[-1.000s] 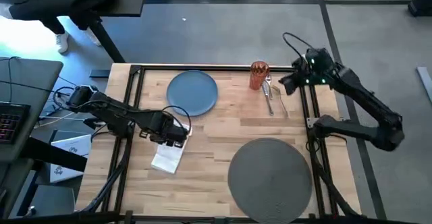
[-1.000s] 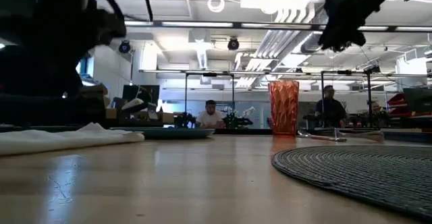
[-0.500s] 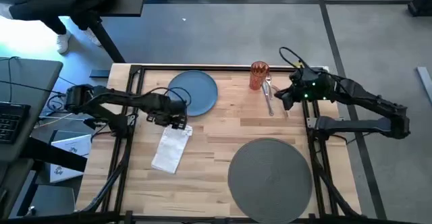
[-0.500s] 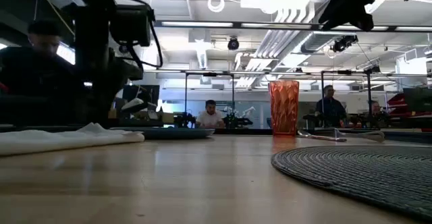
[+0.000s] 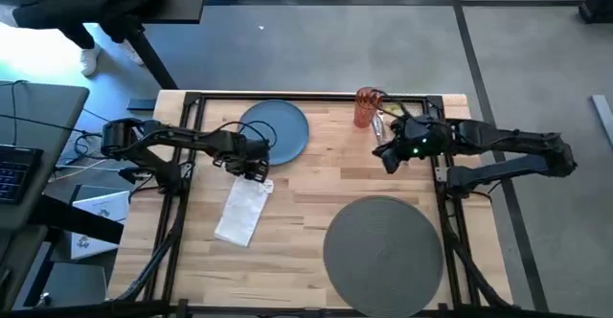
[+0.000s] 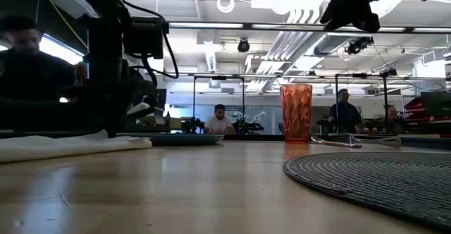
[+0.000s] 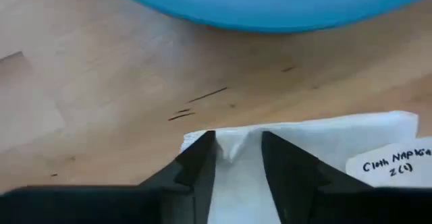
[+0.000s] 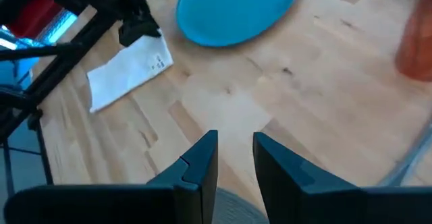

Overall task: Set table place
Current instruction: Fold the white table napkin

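While cutlery's blurry, 1 plate, 1 napkin, 1 mat, 1 tumbler.

In the high view, upper right of centre, the right arm covers most of the cutlery; fork, knife and spoon cannot be told apart.

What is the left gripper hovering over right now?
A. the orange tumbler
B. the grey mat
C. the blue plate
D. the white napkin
D. The left gripper sits over the top end of the napkin, just below the plate; its wrist view shows napkin between open fingers.
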`<move>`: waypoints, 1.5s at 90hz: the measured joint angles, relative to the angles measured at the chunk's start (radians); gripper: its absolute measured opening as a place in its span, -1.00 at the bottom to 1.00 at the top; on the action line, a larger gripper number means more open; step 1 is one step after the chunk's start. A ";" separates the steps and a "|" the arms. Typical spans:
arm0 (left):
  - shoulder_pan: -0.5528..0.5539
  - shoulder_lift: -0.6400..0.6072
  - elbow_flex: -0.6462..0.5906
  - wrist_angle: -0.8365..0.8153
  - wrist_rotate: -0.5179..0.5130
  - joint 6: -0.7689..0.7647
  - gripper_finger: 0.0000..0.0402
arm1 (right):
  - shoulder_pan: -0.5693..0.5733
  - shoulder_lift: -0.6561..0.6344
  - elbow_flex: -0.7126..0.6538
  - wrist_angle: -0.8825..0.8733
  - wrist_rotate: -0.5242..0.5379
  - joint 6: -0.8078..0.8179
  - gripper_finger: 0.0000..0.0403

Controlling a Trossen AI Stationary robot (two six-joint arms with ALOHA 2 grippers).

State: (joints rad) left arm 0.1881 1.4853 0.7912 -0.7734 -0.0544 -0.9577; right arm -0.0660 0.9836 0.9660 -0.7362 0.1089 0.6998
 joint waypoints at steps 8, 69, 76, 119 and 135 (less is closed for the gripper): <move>-0.013 0.000 0.026 -0.013 0.000 0.078 -0.58 | 0.024 0.034 0.000 0.009 0.000 0.000 -0.61; -0.068 0.002 0.018 -0.015 -0.066 0.516 -0.42 | 0.073 0.122 0.000 0.072 -0.004 -0.008 -0.61; -0.060 0.002 0.006 -0.012 -0.044 0.516 -0.53 | 0.073 0.122 0.000 0.072 -0.004 -0.004 -0.61; -0.123 0.000 0.186 -0.184 0.014 0.537 -1.00 | 0.073 0.122 0.000 0.079 -0.014 0.011 -0.61; -0.199 -0.036 0.393 -0.307 0.021 0.586 -1.00 | 0.073 0.122 0.000 0.107 -0.062 0.007 -0.61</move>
State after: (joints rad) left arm -0.0105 1.4494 1.1837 -1.0806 -0.0330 -0.3713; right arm 0.0071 1.1057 0.9657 -0.6292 0.0473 0.7069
